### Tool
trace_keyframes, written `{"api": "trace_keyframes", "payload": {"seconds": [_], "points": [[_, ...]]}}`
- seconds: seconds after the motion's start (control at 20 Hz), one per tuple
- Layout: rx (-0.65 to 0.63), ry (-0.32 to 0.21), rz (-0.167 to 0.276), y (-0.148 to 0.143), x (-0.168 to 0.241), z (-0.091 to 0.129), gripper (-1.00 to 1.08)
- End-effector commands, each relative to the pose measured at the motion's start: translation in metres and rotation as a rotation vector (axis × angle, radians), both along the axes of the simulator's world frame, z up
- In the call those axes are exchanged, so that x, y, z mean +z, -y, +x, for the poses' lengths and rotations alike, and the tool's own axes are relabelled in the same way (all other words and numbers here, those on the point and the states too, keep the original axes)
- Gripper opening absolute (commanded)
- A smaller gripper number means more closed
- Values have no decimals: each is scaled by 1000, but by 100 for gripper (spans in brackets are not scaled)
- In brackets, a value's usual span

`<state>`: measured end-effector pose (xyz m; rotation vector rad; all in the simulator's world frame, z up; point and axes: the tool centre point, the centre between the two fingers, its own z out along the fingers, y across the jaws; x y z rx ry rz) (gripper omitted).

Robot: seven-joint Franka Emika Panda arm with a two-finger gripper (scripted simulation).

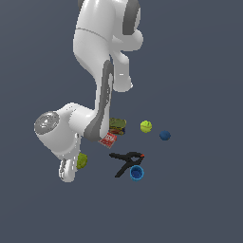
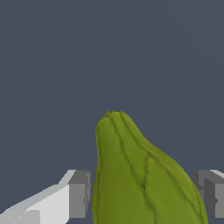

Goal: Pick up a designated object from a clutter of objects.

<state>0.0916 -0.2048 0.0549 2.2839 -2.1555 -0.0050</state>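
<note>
The designated object [image 2: 140, 179], a lumpy olive-green pear shape with its tapered end pointing away from the wrist camera, fills the space between my two grey fingers [image 2: 79, 192]. Both pads sit against its sides, so my gripper [image 2: 142, 194] is shut on it. In the exterior view the same olive blob [image 1: 82, 160] peeks out beside the white hand, and the gripper [image 1: 76, 167] is low at the exterior view's left, mostly hidden by the arm. The rest of the clutter of objects [image 1: 128, 147] lies to the exterior view's right of it.
A green-brown can [image 1: 117, 126] and a red flat box [image 1: 108, 139] lie close behind the forearm. Further right are a yellow-green ball [image 1: 146, 126] and a blue ball [image 1: 164, 135]. A black clamp with an orange tip [image 1: 126, 160] and a blue cup [image 1: 136, 172] lie nearer the front.
</note>
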Motion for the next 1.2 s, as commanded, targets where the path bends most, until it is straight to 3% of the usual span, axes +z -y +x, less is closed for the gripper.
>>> {"api": "trace_keyframes", "payload": {"seconds": [0.0,1.15], "points": [[1,3,0,-8,10,-3,-100],[1,3,2,-151,158,-82,-100]]}}
